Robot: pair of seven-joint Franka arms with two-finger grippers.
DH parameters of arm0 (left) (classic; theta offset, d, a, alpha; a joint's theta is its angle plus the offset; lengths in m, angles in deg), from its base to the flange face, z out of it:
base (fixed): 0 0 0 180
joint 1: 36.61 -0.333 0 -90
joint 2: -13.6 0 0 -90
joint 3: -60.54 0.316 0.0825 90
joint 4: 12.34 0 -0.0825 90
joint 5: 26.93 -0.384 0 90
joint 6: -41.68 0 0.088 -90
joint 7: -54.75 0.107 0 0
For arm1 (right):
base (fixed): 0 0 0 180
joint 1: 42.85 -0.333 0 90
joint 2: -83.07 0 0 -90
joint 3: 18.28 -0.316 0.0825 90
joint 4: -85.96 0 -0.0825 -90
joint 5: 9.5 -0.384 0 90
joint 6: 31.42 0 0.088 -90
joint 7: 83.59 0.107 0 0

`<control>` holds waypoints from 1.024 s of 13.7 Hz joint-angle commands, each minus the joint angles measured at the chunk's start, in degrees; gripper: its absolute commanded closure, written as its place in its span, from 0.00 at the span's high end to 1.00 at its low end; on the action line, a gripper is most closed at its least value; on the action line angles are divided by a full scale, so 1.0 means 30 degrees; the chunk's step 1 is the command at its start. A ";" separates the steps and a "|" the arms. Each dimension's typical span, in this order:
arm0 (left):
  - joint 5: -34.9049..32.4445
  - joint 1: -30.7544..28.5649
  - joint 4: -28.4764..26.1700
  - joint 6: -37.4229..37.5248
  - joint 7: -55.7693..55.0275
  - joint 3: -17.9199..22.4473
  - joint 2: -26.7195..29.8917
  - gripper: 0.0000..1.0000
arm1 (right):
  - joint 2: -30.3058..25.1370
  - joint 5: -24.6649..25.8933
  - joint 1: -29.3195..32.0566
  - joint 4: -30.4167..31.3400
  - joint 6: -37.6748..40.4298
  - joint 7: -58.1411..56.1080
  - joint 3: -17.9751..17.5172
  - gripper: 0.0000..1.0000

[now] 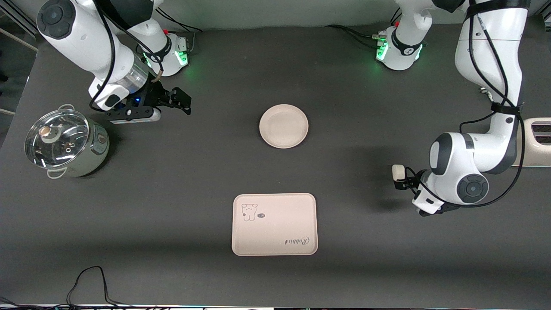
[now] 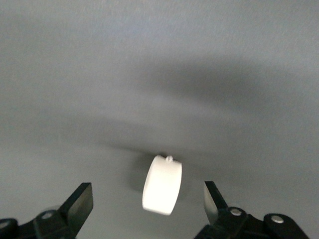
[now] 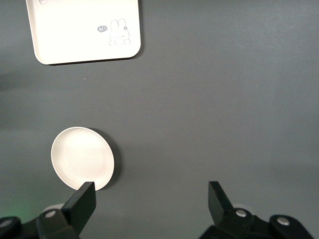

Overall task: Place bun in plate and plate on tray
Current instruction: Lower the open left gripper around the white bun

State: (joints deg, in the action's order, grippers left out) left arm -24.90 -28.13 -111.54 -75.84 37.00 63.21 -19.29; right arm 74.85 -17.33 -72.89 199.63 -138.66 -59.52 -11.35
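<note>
The white bun [image 1: 398,172] is at the left arm's end of the table. In the left wrist view the bun [image 2: 162,185] sits between the two fingers, and neither finger touches it. My left gripper [image 1: 400,181] [image 2: 148,196] is open above it. The round cream plate [image 1: 283,126] [image 3: 82,158] lies empty at mid-table. The rectangular tray [image 1: 274,224] [image 3: 84,30] lies empty, nearer to the front camera than the plate. My right gripper [image 1: 183,101] [image 3: 149,191] is open and empty over the table, beside the pot, and waits.
A pale grey-green pot with a glass lid [image 1: 64,142] stands at the right arm's end of the table. A cream toaster [image 1: 538,142] stands at the left arm's end. A black cable [image 1: 90,284] loops at the table's front edge.
</note>
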 commanded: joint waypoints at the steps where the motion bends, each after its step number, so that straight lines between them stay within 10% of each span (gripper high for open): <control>1: 0.0203 0.0251 -0.4214 -0.3792 0.0379 0.0076 0.2494 0.99 | -0.0544 -0.0204 -0.0330 0.0664 -0.0379 0.0123 0.0179 1.00; 14: 0.0203 0.0280 -0.9321 -1.2240 0.2050 -0.0276 0.3818 0.79 | 0.1389 -0.0291 -0.1679 0.0987 -0.2575 0.0033 0.0384 1.00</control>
State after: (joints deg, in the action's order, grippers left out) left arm -24.91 -27.89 -137.20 -110.46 41.95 62.17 -9.36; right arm 79.12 -17.34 -77.92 202.95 -146.39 -59.53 -10.64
